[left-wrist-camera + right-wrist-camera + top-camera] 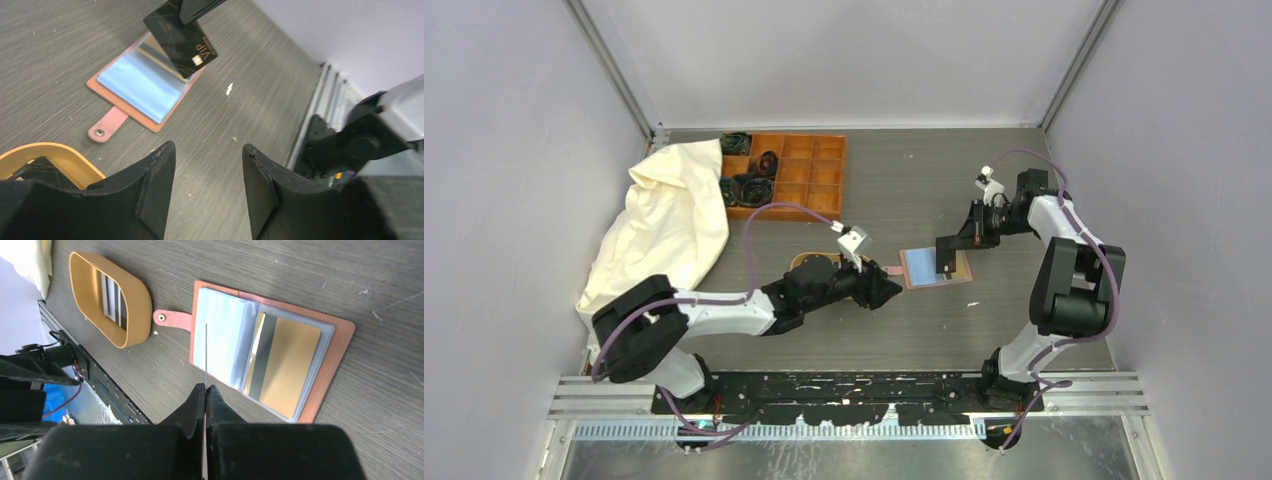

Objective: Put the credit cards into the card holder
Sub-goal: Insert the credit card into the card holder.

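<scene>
on the grey grained table (904, 190), pale walls (844, 60) around, my left gripper (209, 148) gapes about halfway with nothing in it, just short of the card holder (921, 266) lying open mid-table, long axis left-right, snap tab (891, 269) toward that gripper, while my right gripper (205, 389) pinches a black credit card (181, 40) over it.

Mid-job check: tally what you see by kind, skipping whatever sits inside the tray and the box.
Credit cards: 2 (black card in right gripper, gold card in a sleeve)
Card holder: 1
Oval wooden tray: 1
Compartment box: 1
White cloth: 1
Total: 6
</scene>
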Controlling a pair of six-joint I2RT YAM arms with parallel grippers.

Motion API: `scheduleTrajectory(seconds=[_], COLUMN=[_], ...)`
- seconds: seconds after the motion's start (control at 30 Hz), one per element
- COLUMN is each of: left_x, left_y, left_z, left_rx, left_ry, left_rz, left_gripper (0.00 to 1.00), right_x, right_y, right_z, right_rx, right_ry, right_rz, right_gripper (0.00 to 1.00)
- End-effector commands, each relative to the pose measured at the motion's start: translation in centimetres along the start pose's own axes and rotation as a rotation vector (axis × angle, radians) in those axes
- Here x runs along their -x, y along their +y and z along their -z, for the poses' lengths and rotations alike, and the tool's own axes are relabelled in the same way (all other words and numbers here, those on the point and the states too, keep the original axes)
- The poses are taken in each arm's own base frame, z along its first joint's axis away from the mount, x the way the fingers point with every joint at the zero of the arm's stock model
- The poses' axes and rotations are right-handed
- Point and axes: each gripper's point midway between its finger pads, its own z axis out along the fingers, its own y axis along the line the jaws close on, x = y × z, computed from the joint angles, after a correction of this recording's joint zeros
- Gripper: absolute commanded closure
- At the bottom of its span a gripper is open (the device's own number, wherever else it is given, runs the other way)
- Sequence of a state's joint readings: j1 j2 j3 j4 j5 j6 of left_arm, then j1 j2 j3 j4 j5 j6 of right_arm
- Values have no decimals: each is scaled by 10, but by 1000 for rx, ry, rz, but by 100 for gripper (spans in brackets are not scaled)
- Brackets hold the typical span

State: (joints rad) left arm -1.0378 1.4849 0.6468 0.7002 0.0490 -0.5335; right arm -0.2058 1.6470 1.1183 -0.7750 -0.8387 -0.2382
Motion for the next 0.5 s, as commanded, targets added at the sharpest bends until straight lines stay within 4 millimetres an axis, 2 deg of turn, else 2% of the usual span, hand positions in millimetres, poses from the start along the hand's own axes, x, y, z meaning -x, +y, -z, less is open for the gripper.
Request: scheduleTrajectory(seconds=[0.0, 0.23, 0.47], left_x=[-14, -33, -50], left_y=[17, 17, 23], left_z=[-21, -45, -68], left_rx=[28, -97, -143], left_ry=[88, 193, 212], left_rz=[-195, -491, -555], left_gripper=[47, 44, 45], right_x=[0, -10, -10], right_y=[-7, -24, -33], right_z=[2, -12, -18], right_rx=[-28, -13, -11], right_ry=[34, 107, 118], right_rz=[-11, -88, -97], right_gripper=[99, 99, 99])
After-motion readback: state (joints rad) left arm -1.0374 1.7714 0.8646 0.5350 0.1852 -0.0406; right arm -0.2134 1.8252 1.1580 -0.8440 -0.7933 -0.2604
